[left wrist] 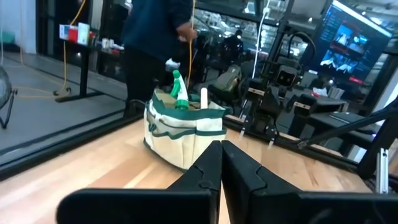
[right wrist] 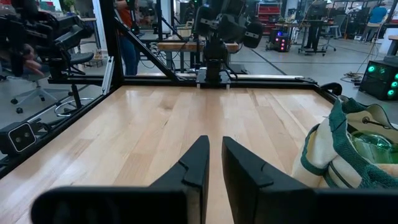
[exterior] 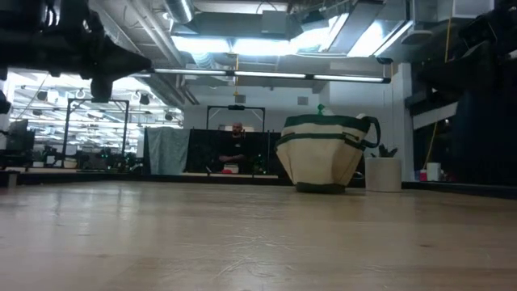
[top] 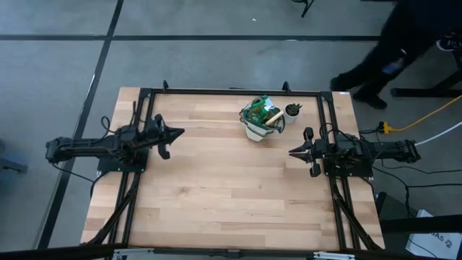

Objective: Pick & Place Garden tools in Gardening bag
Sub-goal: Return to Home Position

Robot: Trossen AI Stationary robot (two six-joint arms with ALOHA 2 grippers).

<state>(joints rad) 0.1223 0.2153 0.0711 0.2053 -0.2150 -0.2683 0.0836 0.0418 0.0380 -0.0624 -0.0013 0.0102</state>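
The gardening bag (top: pixel 254 130) stands upright on the wooden table (top: pixel 216 188), toward its far edge and nearer the right arm's side; the small white pot (top: pixel 292 113) with its green plant sits just beside it, on the side toward the right arm. Seen from above, the bag's mouth is crowded with green pieces, and a wooden handle (top: pixel 273 120) lies across the opening; in the left wrist view the green-and-white sprayer piece (left wrist: pixel 178 89) and a pale upright stick (left wrist: pixel 204 98) rise above the dark green rim; in the right wrist view a translucent green plastic piece (right wrist: pixel 373 147) shows inside the bag. No tool lies loose on the tabletop.

The left gripper (top: pixel 175 133) hangs over the left part of the table, well apart from the bag, pointing toward the middle; its fingers (left wrist: pixel 208 171) are pressed together along their length and grip nothing.

The right gripper (top: pixel 293 152) hangs over the right part of the table, near the bag but not touching it, pointing toward the middle; its fingers (right wrist: pixel 198 163) stand a narrow gap apart with nothing between them.

From table height the bag's base rests flat on the wood, with the pot close at its side; a person (top: pixel 393 43) in dark clothes stands on the floor beyond the table's far right corner.
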